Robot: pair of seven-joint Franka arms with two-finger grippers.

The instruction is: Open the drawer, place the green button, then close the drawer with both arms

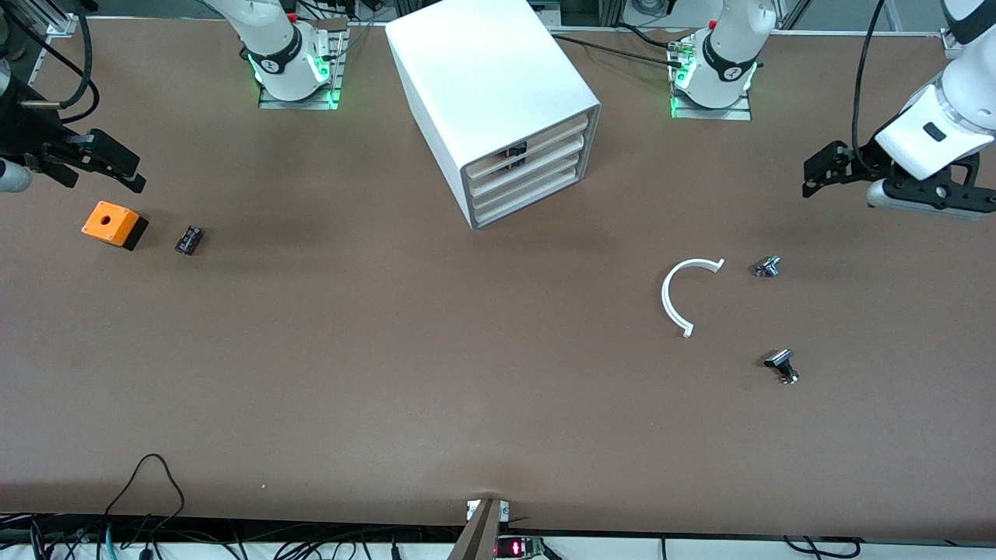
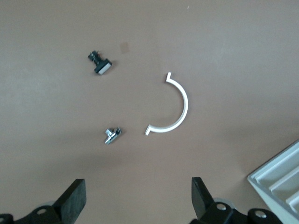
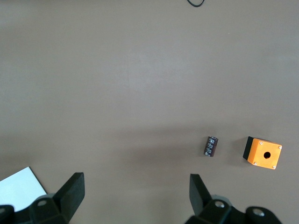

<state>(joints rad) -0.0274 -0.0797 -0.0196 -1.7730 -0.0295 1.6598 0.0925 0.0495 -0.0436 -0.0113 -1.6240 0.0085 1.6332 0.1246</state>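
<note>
The white cabinet [image 1: 490,78] stands between the two arm bases, and its stacked cream drawers [image 1: 529,173] are all shut. The uppermost one shows a dark part at its notch. No green-capped button is in view. My left gripper [image 1: 811,177] hangs open and empty above the table at the left arm's end; in the left wrist view [image 2: 139,198] its fingers stand wide apart over bare table. My right gripper [image 1: 134,173] hangs open and empty at the right arm's end, above the orange box; in the right wrist view [image 3: 136,193] it is over bare table.
An orange box with a hole [image 1: 113,224] and a small dark cylinder [image 1: 188,239] lie at the right arm's end. A white curved strip [image 1: 675,299], a silver knob [image 1: 767,267] and a black knob [image 1: 781,364] lie toward the left arm's end.
</note>
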